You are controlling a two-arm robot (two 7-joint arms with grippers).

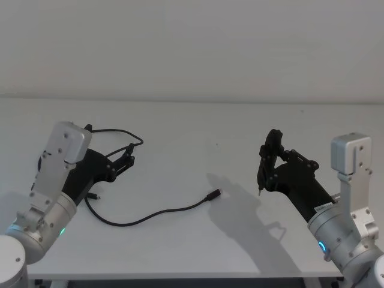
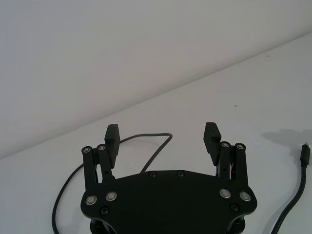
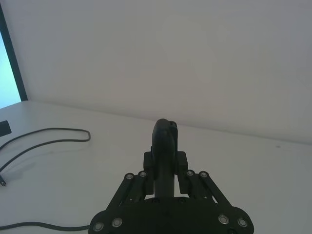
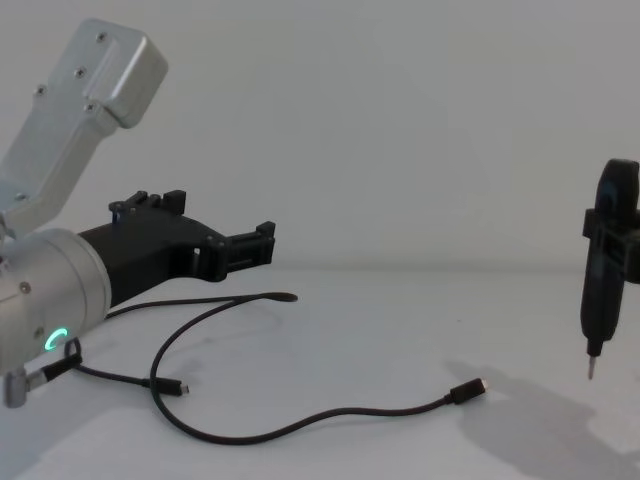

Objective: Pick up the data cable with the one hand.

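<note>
Black data cable (image 1: 162,212) beneath left gripper's (image 1: 129,154) spread fingers (image 2: 112,139), untouched; right gripper (image 1: 273,159) pinches tool (image 4: 598,300).

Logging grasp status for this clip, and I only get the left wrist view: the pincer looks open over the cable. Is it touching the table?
Observer: No. In the chest view the left pincer hovers above the data cable, off the table.
Operator: And the right arm?
Observer: The right pincer is off to the right, above the table, shut on a slim dark tool whose pointed tip aims down.
</note>
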